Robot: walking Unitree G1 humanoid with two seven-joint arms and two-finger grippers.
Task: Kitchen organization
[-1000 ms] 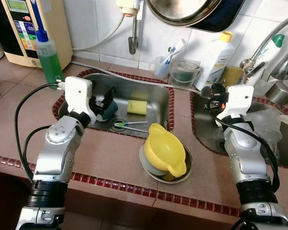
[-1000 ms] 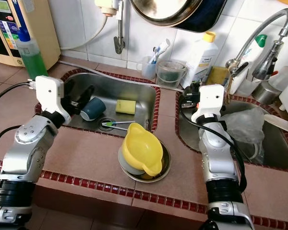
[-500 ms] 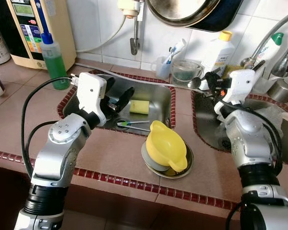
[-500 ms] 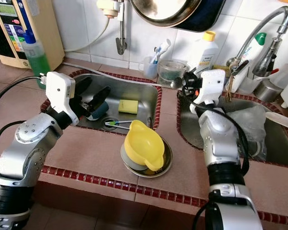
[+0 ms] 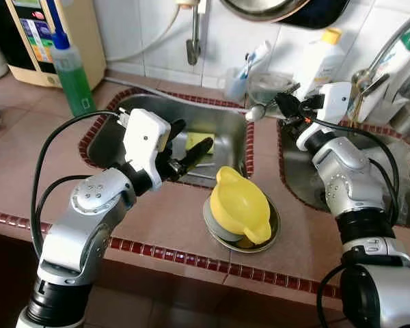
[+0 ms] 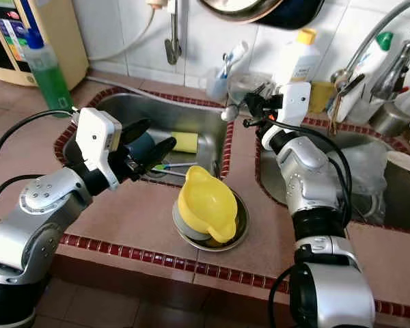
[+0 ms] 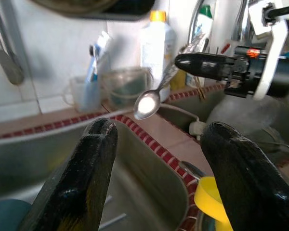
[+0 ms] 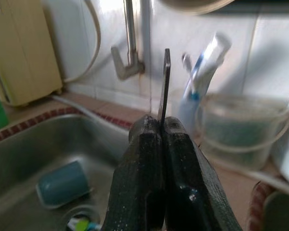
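Right gripper (image 6: pixel 248 109) pinched a spoon (image 5: pixel 258 111) by its thin handle above the surface (image 5: pixel 191 225); it risked slipping. Left gripper (image 6: pixel 150 142) hung spread over the sink (image 6: pixel 201 123).

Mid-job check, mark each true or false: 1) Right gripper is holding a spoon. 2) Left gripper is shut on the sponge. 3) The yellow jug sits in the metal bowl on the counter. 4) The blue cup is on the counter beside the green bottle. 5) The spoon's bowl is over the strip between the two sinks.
1) True: the right gripper is shut on the spoon.
2) False: the left gripper is open and empty; the sponge lies in the left sink.
3) True: yellow jug, metal bowl.
4) False: the blue cup lies on its side in the left sink.
5) True.
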